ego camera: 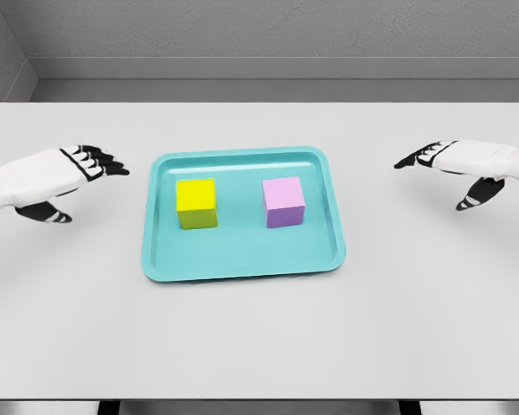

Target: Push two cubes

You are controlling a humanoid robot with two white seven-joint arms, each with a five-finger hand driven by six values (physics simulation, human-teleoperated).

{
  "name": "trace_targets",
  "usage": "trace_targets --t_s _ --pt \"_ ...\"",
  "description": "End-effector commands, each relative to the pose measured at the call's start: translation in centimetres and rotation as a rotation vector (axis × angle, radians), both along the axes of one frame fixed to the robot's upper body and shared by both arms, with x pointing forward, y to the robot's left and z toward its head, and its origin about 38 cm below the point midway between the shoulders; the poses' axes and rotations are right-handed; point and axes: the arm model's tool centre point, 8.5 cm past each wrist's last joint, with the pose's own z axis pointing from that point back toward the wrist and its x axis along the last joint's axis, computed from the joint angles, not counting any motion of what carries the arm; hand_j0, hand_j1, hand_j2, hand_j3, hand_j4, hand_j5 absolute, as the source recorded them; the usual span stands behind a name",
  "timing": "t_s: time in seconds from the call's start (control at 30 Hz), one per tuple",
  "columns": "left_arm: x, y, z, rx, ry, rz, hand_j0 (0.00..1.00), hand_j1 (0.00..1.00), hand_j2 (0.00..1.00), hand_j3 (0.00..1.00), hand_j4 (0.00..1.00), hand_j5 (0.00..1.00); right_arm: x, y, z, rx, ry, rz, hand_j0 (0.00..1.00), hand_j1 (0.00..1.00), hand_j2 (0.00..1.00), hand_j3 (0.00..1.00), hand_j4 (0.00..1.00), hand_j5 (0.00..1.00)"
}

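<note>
On white table [259, 346] | teal tray [242, 264] | yellow cube [196, 203], pink cube [284, 201] | grey walls [268, 30]

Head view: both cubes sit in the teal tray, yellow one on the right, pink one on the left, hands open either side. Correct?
Not quite: the head view shows the yellow cube on the left and the pink cube on the right. Both sit in the teal tray, with the left hand and right hand open either side.

text: none readable | labels: none | numbers: none | signs: none
</note>
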Motion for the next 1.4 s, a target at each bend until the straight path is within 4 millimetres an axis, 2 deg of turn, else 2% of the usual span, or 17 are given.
trace_targets --t_s 0.0,0.03,0.07,0.13,0.17,0.2,0.27,0.4,0.47,0.57,0.83,0.93,1.03,1.1,1.13,1.23,1.37 --pt "-0.8 -0.4 1.9 0.002 0.009 -0.04 1.0 1.0 1.0 1.0 1.0 1.0 0.0 0.1 -0.1 0.006 0.002 0.0 1.0 1.0 1.0 1.0 1.0 1.0" --pt "-0.5 -0.3 3.0 -0.018 -0.018 -0.035 1.0 1.0 1.0 1.0 1.0 1.0 0.0 0.1 0.0 0.006 0.002 -0.002 1.0 1.0 1.0 1.0 1.0 1.0" --pt "-0.4 0.7 6.1 -0.046 -0.112 -0.002 1.0 1.0 1.0 1.0 1.0 1.0 0.0 0.1 0.0 0.006 0.002 -0.002 1.0 1.0 1.0 1.0 1.0 1.0" --pt "-0.4 3.3 8.0 -0.164 -0.136 0.062 1.0 1.0 1.0 1.0 1.0 1.0 0.3 0.3 -0.3 0.0 0.015 0.0 1.0 1.0 1.0 1.0 1.0 1.0" --pt "-0.2 4.1 10.8 -0.245 -0.242 0.073 1.0 1.0 1.0 1.0 1.0 1.0 0.4 -0.2 -1.3 -0.01 0.043 -0.019 1.0 1.0 1.0 1.0 1.0 1.0" --pt "0.0 4.2 11.7 -0.376 -0.359 0.079 1.0 1.0 1.0 1.0 1.0 1.0 1.1 -1.2 -1.3 -0.006 0.047 -0.057 1.0 1.0 1.0 1.0 1.0 1.0" --pt "1.4 1.0 13.0 -0.454 -0.443 -0.012 1.0 1.0 1.0 1.0 1.0 1.0 1.7 -1.0 -1.1 0.002 0.041 -0.065 1.0 1.0 1.0 1.0 1.0 1.0" --pt "1.2 -1.2 10.6 -0.22 -0.332 -0.082 1.0 1.0 1.0 1.0 1.0 1.0 2.5 1.1 -0.6 0.013 0.024 -0.022 1.0 1.0 1.0 1.0 1.0 1.0" --pt "0.7 -2.4 5.9 0.002 -0.088 -0.123 1.0 1.0 1.0 1.0 1.0 1.0 2.8 2.4 -0.9 0.011 0.031 0.005 1.0 1.0 1.0 1.0 1.0 1.0" --pt "-0.2 -2.3 2.0 0.18 0.097 -0.146 1.0 1.0 1.0 1.0 1.0 1.0 3.2 4.2 -1.2 0.006 0.037 0.044 0.95 0.95 0.95 0.95 0.95 0.95" --pt "-0.3 -2.3 0.8 0.363 0.105 -0.158 1.0 1.0 1.0 1.0 1.0 1.0 3.7 7.1 -1.4 -0.004 0.037 0.105 0.32 0.32 0.32 0.32 0.32 0.32" --pt "0.4 -4.6 0.3 0.39 0.054 -0.194 1.0 1.0 1.0 1.0 1.0 1.0 3.9 8.1 -1.4 -0.011 0.039 0.13 0.16 0.16 0.16 0.16 0.16 0.16" --pt "0.3 -5.1 0.8 0.391 0.035 -0.208 1.0 1.0 1.0 1.0 1.0 1.0 4.2 8.7 -0.8 -0.027 0.029 0.148 0.15 0.15 0.15 0.15 0.15 0.15" --pt "0.2 -5.3 0.4 0.395 0.045 -0.217 0.84 0.84 0.84 0.84 0.84 0.84 4.2 9.6 -0.9 -0.04 0.035 0.172 0.15 0.15 0.15 0.15 0.15 0.15" --pt "0.2 -5.3 0.4 0.394 0.046 -0.216 0.68 0.68 0.68 0.68 0.68 0.68 4.2 10.0 -1.0 -0.053 0.04 0.186 0.15 0.15 0.15 0.15 0.15 0.15" --pt "1.5 -4.3 1.5 0.401 0.027 -0.176 0.63 0.63 0.63 0.63 0.63 0.63 3.8 11.6 -0.8 -0.09 0.038 0.248 0.15 0.15 0.15 0.15 0.15 0.15" --pt "2.8 -6.7 0.8 0.383 -0.001 -0.193 0.63 0.63 0.63 0.63 0.63 0.63 3.8 13.0 -0.8 -0.108 0.037 0.286 0.15 0.15 0.15 0.15 0.15 0.15"
